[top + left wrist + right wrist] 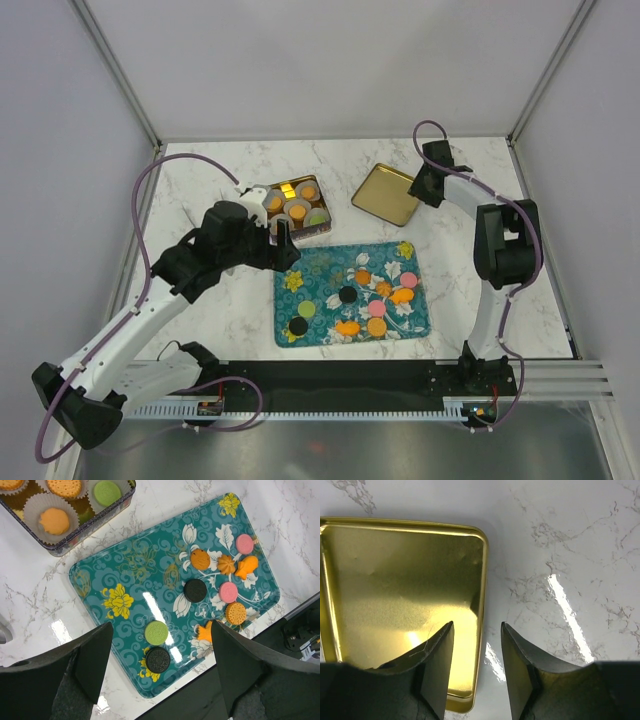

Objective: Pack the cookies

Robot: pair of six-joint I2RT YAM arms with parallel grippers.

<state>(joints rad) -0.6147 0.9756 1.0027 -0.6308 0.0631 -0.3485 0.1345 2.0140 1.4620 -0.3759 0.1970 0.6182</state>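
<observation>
Several cookies lie on the teal tray (320,270): a green one (156,632), black ones (158,659) (195,590), pink ones (228,592) and orange ones (236,613). More cookies, orange (54,521) and green (107,492), sit in white paper cups inside the tin (75,542). My left gripper (283,245) is open and empty, hovering above the tray's near left part; in the left wrist view (161,627) the green and black cookies lie between its jaws, well below them. My right gripper (418,188) is half open and empty over the gold lid.
The tin (287,188) stands just behind the tray's left end. The gold lid (386,193) lies open side up behind the tray's right end; my right gripper (477,625) straddles its right edge (482,580). White walls enclose the marble table.
</observation>
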